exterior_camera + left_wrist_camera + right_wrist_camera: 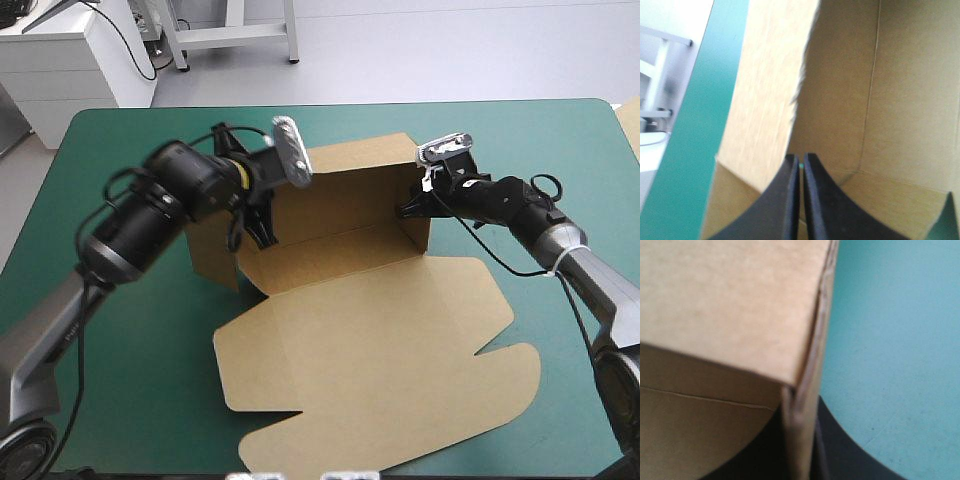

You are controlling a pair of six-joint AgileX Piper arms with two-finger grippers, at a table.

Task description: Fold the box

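The brown box [370,340] lies mid-table, its big lid panel flat toward the front edge. Its back wall [350,185] and right side wall [418,222] stand raised, and a left flap [212,258] leans outward. My left gripper [262,228] is in the air above the box's left end, and in the left wrist view this gripper [801,162] is all but shut, looking into the box corner. My right gripper [408,208] pinches the right wall; in the right wrist view it [799,410] is shut with the board wall [800,440] between the black fingers.
Bare teal-green cover [130,400] lies left of the box and along the far edge [350,115]. More cover [890,365] shows outside the right wall. A pale tan corner [630,118] pokes in at the table's far right edge.
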